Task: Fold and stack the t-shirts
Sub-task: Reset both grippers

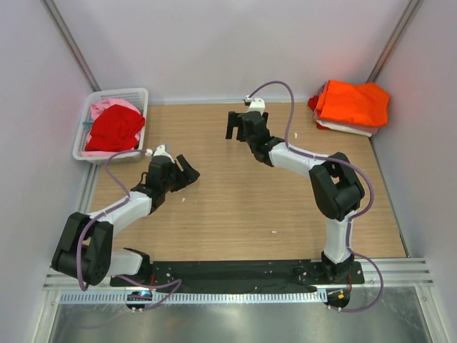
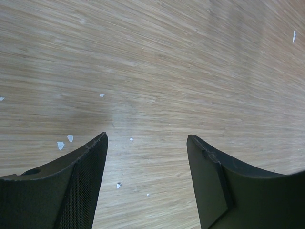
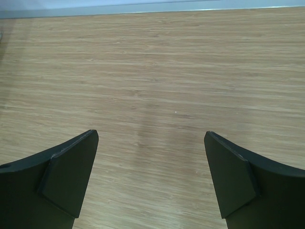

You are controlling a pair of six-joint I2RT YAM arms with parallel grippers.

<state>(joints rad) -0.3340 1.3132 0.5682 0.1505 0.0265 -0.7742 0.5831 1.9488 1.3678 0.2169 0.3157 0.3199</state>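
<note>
Folded orange shirt (image 1: 355,103); crumpled red shirt (image 1: 114,130) in mesh basket (image 1: 123,93).

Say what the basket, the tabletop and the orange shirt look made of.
Basket: probably white plastic, judging by its moulded mesh walls.
Tabletop: wood or wood-look laminate, matte, with fine straight grain; which of the two is unclear.
Orange shirt: soft matte cloth, perhaps cotton knit, folded with limp creases.

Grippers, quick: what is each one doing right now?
Left gripper: open, holding nothing, over bare table.
Right gripper: open, holding nothing, over bare table.
</note>
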